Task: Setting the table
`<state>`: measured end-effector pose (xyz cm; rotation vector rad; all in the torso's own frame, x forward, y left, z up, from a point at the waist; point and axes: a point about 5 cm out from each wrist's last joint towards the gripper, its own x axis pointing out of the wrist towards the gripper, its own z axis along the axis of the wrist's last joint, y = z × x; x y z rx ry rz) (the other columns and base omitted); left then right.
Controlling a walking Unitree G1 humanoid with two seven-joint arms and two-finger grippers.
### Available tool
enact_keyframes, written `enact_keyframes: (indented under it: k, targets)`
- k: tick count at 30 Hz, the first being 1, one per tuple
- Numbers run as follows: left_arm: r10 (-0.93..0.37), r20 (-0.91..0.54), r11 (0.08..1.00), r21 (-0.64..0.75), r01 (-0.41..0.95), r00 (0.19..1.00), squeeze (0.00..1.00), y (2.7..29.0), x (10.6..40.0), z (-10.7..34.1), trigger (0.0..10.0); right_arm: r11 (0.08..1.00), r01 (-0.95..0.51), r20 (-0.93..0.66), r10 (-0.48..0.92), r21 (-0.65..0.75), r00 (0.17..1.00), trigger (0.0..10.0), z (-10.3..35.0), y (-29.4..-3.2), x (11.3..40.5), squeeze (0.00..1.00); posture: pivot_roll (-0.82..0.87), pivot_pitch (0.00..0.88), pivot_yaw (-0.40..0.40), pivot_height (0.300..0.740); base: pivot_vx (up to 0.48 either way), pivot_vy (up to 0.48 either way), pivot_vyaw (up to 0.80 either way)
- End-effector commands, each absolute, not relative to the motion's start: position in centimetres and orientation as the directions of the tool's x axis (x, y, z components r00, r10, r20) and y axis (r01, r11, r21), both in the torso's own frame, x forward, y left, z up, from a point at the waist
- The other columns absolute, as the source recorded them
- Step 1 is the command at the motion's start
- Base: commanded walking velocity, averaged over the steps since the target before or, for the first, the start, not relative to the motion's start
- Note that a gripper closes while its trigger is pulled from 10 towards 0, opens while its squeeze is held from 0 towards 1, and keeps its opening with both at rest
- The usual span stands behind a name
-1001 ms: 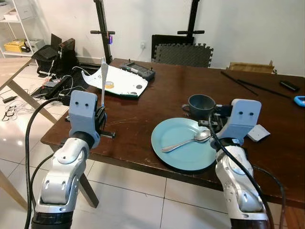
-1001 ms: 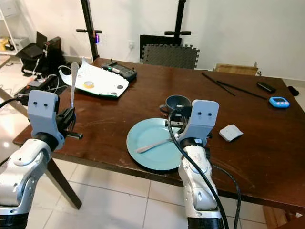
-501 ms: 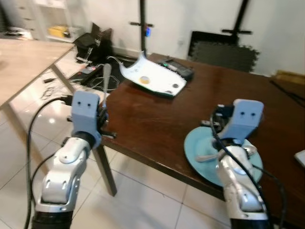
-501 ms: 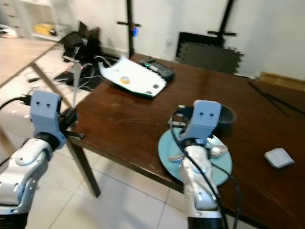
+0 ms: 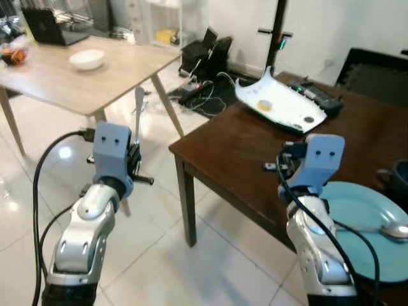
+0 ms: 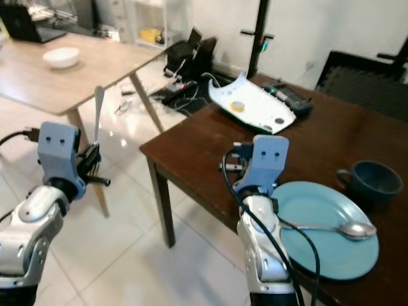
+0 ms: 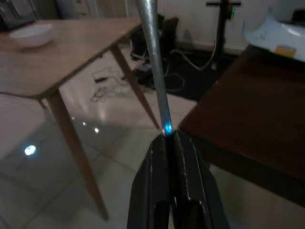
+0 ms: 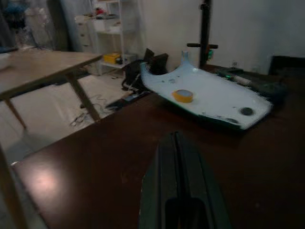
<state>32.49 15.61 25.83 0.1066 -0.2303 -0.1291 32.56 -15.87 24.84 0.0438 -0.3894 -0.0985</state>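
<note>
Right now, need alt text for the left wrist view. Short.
The left gripper is shut on a metal utensil handle that rises straight up from between its black fingers. Behind it are a light wooden table carrying a white bowl, a tiled floor with loose cables, and the corner of a dark wooden table.

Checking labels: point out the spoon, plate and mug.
spoon [image 6: 357,229], right eye view, on its bowl.
plate [image 6: 306,203], right eye view, on bare blue surface near its far-left rim.
mug [image 6: 371,182], right eye view, on its outer wall.
</note>
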Motion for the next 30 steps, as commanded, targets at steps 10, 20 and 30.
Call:
enact_keyframes:
  k: [10,20,30]
  targets:
    - [-0.113,0.210,0.989,0.121,0.089,0.971,0.00,16.34,32.25,25.53,10.0,0.995,0.062,0.363,-0.084,0.072,0.928,10.0,24.48,-15.22,32.53,0.00,0.00,0.142,0.046,0.740,0.000,0.000,0.80]
    - [-0.097,0.203,0.990,0.116,0.075,0.974,0.00,16.55,32.37,25.41,10.0,0.996,0.057,0.364,-0.079,0.070,0.928,10.0,24.45,-15.15,32.66,0.00,0.00,0.134,0.043,0.740,0.000,0.000,0.80]
    - [-0.091,0.199,0.991,0.116,0.069,0.976,0.00,16.64,32.48,25.38,10.0,0.996,0.053,0.366,-0.075,0.070,0.927,10.0,24.54,-15.06,32.72,0.00,0.00,0.130,0.043,0.740,0.000,0.000,0.80]
